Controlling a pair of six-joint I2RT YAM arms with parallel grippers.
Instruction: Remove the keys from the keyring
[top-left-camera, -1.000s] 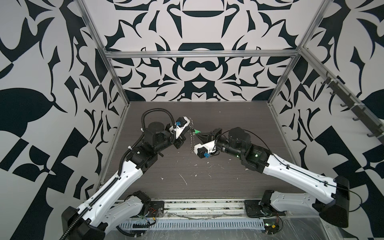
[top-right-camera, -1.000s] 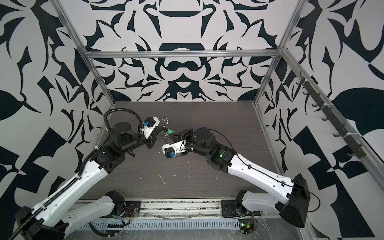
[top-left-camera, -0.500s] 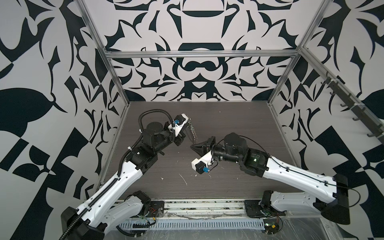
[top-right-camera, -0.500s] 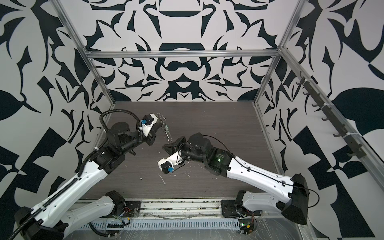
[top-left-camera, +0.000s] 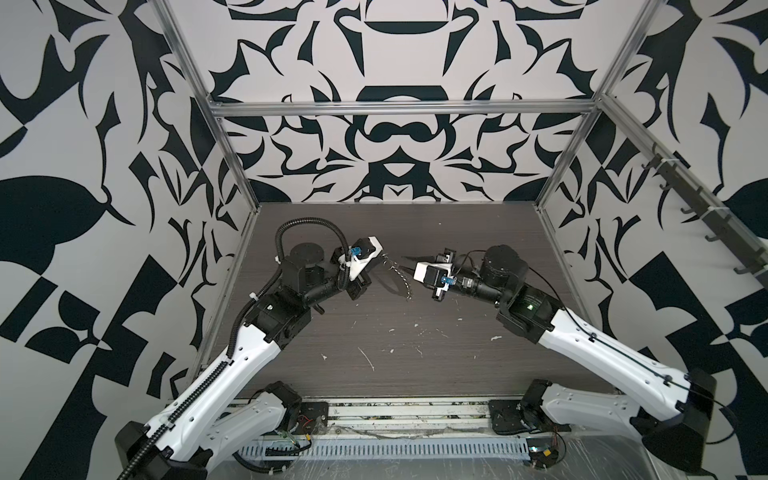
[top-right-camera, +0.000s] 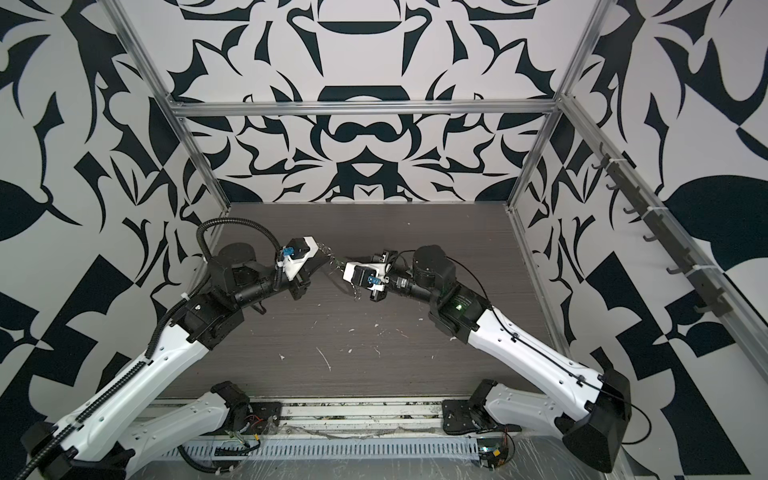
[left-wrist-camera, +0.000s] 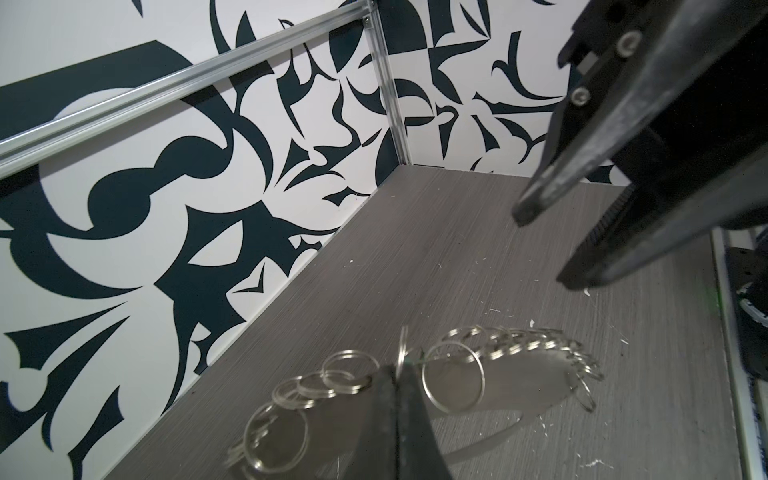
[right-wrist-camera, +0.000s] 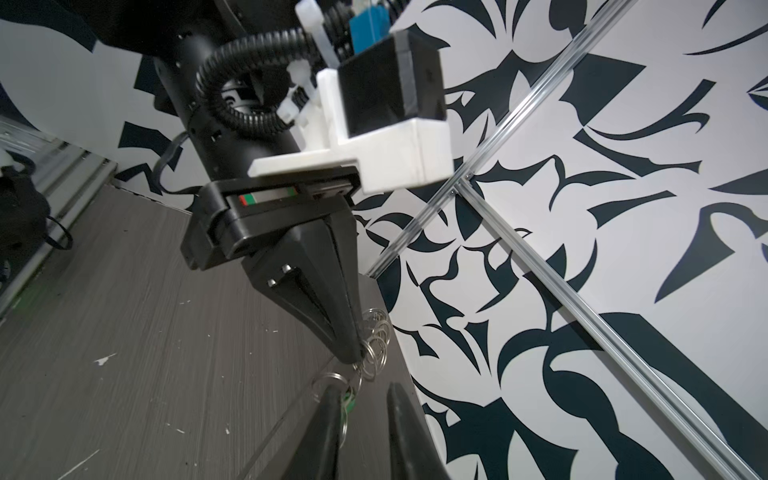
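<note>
Dangling keyring (left-wrist-camera: 511, 338): above the tabletop (top-left-camera: 415, 345), pinched by the pressed-together left fingers (right-wrist-camera: 332, 316).
Key (right-wrist-camera: 347, 402): green tag hanging off the rings, clear of the right fingers.
Right fingers (right-wrist-camera: 403, 432): slightly spread, gripping nothing.
Risk: the tag swings aside and they close on bare rings.

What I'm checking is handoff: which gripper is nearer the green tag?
Left. The green tag sits outside the open right gripper, by the left fingertips; the left gripper pinches the keyring just beyond.

Pale keyring (left-wrist-camera: 511, 343) of silver rings (left-wrist-camera: 340, 376) aloft, green-tagged key (right-wrist-camera: 348, 401) amid them
</note>
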